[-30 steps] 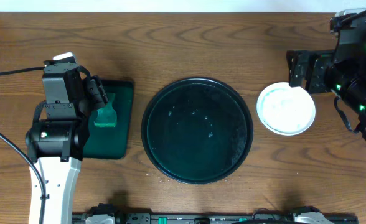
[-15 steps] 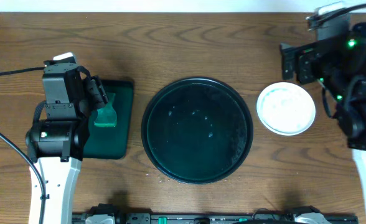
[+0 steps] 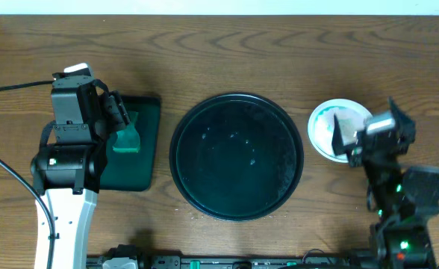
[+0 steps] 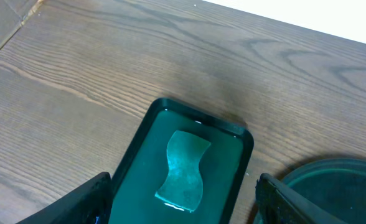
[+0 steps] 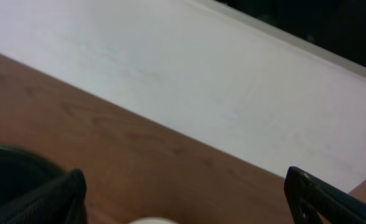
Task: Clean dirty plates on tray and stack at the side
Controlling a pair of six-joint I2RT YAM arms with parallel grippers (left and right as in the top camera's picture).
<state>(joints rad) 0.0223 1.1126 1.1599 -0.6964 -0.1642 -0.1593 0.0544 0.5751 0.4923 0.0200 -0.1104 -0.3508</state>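
Observation:
The black tray (image 3: 236, 155) lies mid-table with no plates on it, only small wet specks. White plates (image 3: 322, 127) rest on the wood to its right; I cannot tell how many are stacked. My right gripper (image 3: 367, 127) hovers over their right half, open and empty. In the right wrist view its gripper (image 5: 189, 208) has jaws wide apart, with a plate rim (image 5: 149, 220) just showing at the bottom edge. My left gripper (image 3: 122, 119) is open and empty above the green sponge (image 3: 127, 137). The left wrist view shows the gripper (image 4: 183, 208) and the sponge (image 4: 184, 167).
The sponge lies in a small dark-green rectangular tray (image 3: 148, 149) left of the black tray, also in the left wrist view (image 4: 133, 162). The black tray's rim shows at the left wrist view's lower right (image 4: 338, 186). A white wall borders the table's far edge (image 5: 170, 68).
My right arm has swung from the far right edge down toward the front and now reaches over the plates from below. The plates, tray and left arm have not moved.

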